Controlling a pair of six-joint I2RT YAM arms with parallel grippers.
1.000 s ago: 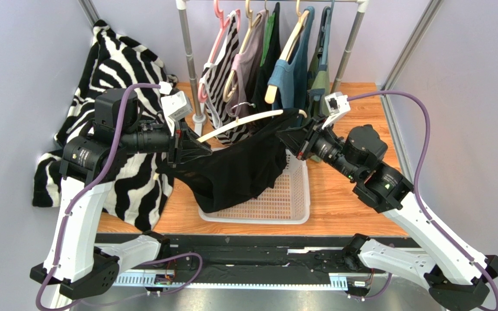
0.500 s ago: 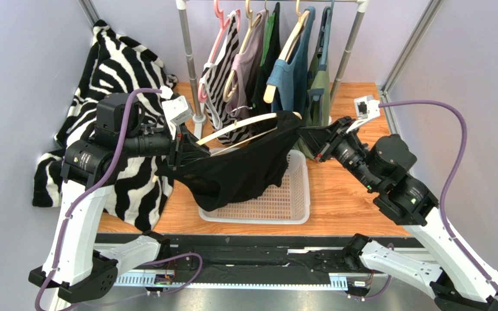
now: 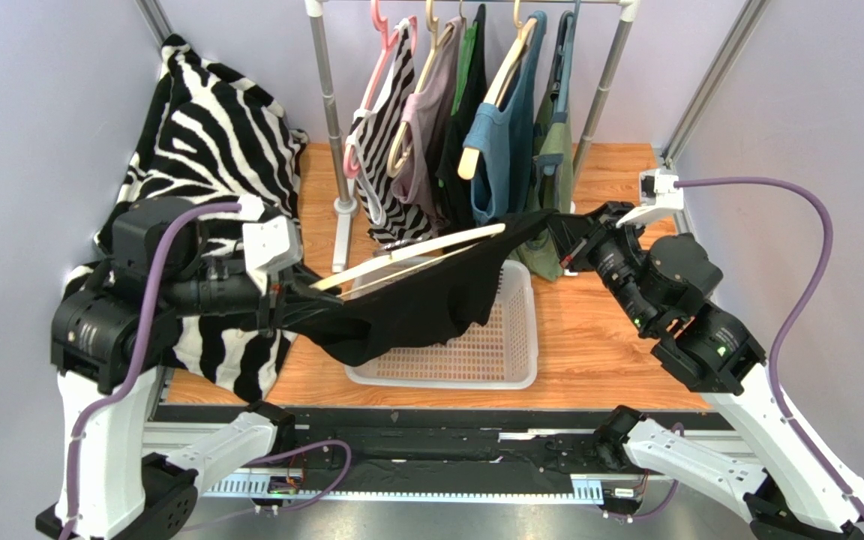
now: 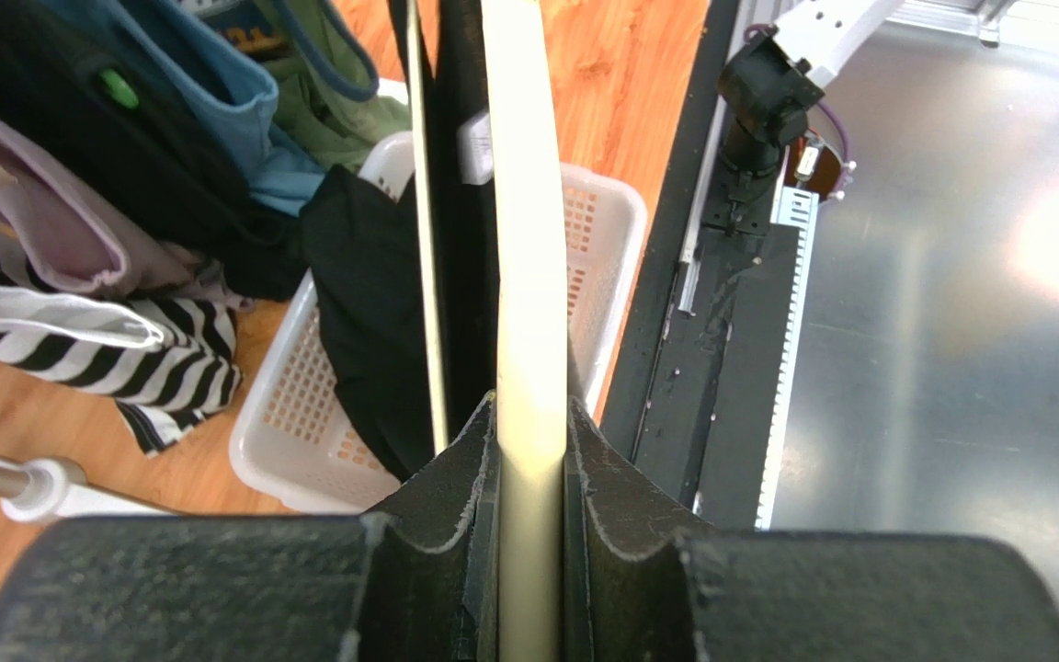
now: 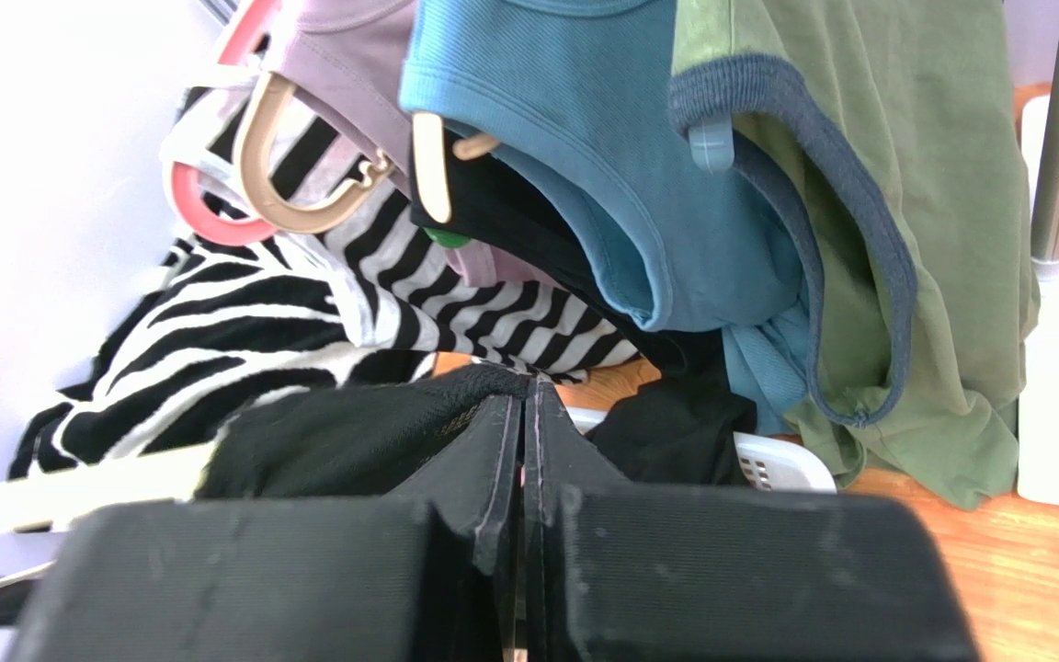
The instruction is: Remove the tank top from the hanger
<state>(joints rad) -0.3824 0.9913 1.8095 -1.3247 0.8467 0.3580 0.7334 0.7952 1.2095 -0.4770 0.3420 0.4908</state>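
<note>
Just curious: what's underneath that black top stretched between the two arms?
A white mesh basket sits below the black top, on the wooden table. Its left part is covered, hiding anything inside there.

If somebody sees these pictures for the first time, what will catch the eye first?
A black tank top is stretched in the middle, above the white basket, between the right gripper, shut on its fabric, and the cream hanger clamped in the left gripper. Next comes the big zebra-striped cloth at the left wall, then the row of hung clothes on the rack at the back.
</note>
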